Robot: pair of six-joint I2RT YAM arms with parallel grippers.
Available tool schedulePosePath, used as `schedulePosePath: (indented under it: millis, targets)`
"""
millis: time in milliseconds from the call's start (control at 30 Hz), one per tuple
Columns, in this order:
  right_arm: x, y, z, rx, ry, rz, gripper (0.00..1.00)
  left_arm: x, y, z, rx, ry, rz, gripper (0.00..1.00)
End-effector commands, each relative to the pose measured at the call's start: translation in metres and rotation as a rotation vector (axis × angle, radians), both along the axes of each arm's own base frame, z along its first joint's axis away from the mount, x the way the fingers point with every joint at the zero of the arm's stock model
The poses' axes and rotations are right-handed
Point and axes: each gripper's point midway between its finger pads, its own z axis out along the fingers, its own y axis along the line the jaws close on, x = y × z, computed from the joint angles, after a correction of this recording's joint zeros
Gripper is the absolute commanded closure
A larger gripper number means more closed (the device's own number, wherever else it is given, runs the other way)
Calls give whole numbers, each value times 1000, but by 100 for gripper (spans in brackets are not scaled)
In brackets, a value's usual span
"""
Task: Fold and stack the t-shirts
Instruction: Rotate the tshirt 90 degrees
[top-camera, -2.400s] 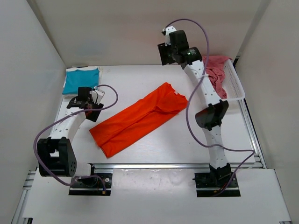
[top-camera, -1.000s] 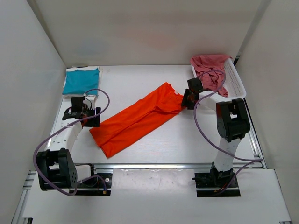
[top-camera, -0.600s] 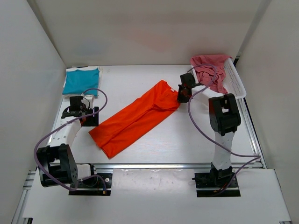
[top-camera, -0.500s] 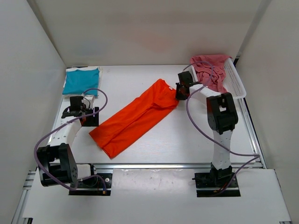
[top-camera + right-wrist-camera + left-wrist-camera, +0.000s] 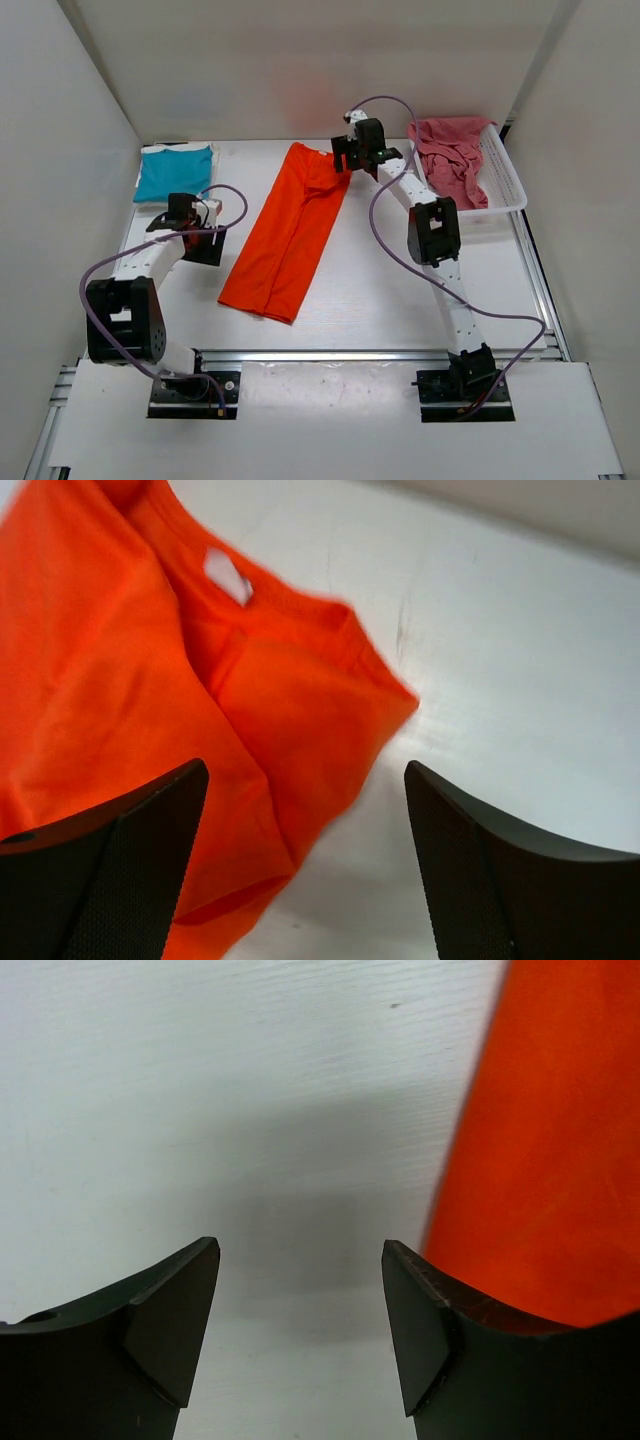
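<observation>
The orange shirt (image 5: 288, 228) lay on the worktop (image 5: 400, 290) as a long narrow strip. Its collar end pointed to the far side, just under the right claw (image 5: 300, 770). Its long axis ran back toward the near edge and passed beside the left claw (image 5: 300, 1245). Both claws stood wide and held nothing. The blue shirt (image 5: 175, 172) lay beyond the left claw.

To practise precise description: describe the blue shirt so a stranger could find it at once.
On the white table, go to the far left corner. There lies the teal-blue t-shirt, a neat folded square, unlike the long orange t-shirt mid-table and the crumpled pink t-shirt in the basket.
</observation>
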Motion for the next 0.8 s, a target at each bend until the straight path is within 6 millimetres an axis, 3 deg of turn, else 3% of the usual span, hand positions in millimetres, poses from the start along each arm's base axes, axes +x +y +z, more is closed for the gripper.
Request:
schedulePosePath:
  millis: [0,100,167,200,267,300,333,400,433,533,600,633,667,733,767]
  targets:
    - [35,13,94,-36,-316,80,15,3,-9,5,-3,-31,-48,23]
    - [32,9,132,-38,-346,39,11,3,-24,16,-23,-80,-85,22]
    - [16,3,136,-49,-265,18,10,-4,-25,20,-35,-93,-78,23]
    - [9,2,153,-17,-255,5,10,-7,-23,22,-34,-103,-76,22]
    - [-33,15,138,49,-56,101,14,-15,-22,24,-36,-112,-76,22]
    - [-47,13,138,77,10,106,16,-17,-23,28,-47,-123,-71,22]
    - [-67,26,133,105,68,182,17,-19,-27,31,-72,-131,-83,22]
    - [-105,41,139,110,104,303,18,-20,-22,37,-112,-136,-53,22]
    - [-113,45,141,106,102,323,19,-19,-23,43,-129,-153,-51,23]
    - [-151,38,141,83,144,354,19,-16,-31,57,-150,-201,-50,23]
    - [-193,25,144,66,152,397,19,-19,-39,64,-172,-232,-68,22]
    - [-225,9,131,47,182,405,18,-25,-45,67,-194,-249,-86,22]
    - [-235,11,133,59,131,440,18,-29,-47,68,-199,-259,-92,23]
    - [-293,-8,118,8,63,557,18,-39,-54,64,-199,-252,-109,22]
    - [-311,7,116,-17,22,638,19,-44,-50,60,-192,-246,-85,21]
